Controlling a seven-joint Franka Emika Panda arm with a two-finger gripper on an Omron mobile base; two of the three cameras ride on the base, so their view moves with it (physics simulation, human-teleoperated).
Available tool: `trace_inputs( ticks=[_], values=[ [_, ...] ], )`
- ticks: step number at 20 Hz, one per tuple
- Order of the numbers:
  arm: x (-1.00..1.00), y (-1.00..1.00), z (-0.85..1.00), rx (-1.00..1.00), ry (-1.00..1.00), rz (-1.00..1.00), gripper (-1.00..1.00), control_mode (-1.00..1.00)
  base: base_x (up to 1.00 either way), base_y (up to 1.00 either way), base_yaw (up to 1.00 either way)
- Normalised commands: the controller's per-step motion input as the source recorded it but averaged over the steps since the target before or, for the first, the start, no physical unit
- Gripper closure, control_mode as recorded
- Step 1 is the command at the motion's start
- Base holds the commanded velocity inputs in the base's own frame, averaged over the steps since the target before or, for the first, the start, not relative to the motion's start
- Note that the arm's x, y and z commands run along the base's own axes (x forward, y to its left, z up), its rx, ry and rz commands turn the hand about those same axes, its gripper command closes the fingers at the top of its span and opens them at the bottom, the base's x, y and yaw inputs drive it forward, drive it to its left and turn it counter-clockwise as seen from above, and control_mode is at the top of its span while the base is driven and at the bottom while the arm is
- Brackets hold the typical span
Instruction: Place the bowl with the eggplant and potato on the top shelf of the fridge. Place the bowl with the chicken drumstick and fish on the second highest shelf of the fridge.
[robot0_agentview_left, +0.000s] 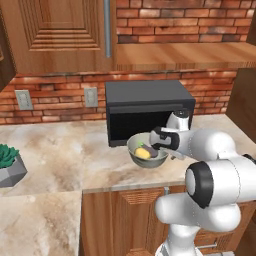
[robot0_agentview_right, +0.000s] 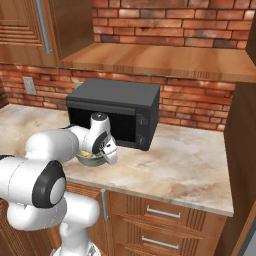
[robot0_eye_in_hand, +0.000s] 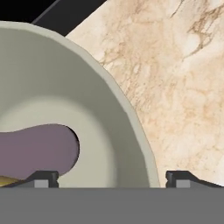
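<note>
The olive-grey bowl with the eggplant and potato (robot0_agentview_left: 136, 156) stands on the marble counter just in front of the microwave. Inside it lie the yellow potato (robot0_agentview_left: 142, 153) and the dark purple eggplant (robot0_eye_in_hand: 35, 148). My gripper (robot0_eye_in_hand: 111, 178) hovers low over the bowl's right rim (robot0_eye_in_hand: 144, 144), open, with one fingertip (robot0_eye_in_hand: 41, 177) inside the bowl and the other outside over the counter. In the right base view, the hand (robot0_agentview_right: 102, 145) covers most of the bowl (robot0_agentview_right: 86, 158). The fridge and the bowl with the chicken drumstick and fish are out of view.
A black microwave (robot0_agentview_left: 147, 107) stands right behind the bowl against the brick wall. A potted plant (robot0_agentview_left: 10, 165) sits at the counter's far left. Wooden cabinets and a shelf (robot0_agentview_right: 165, 60) hang overhead. The counter edge (robot0_agentview_left: 125, 186) runs just in front of the bowl.
</note>
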Motion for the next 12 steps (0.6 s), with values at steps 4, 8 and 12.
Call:
trace_inputs(
  ticks=[4, 8, 12],
  values=[
    [-0.15, 0.0, -0.2, -0.01, 0.0, 0.01, 1.0, -1.0, 0.0, 0.0, 0.0],
    [0.0, 0.0, 0.0, 0.0, 0.0, 0.0, 1.0, -1.0, 0.0, 0.0, 0.0],
    [-0.17, 0.0, 0.0, 0.0, 0.0, 0.01, 1.0, -1.0, 0.0, 0.0, 0.0]
  ],
)
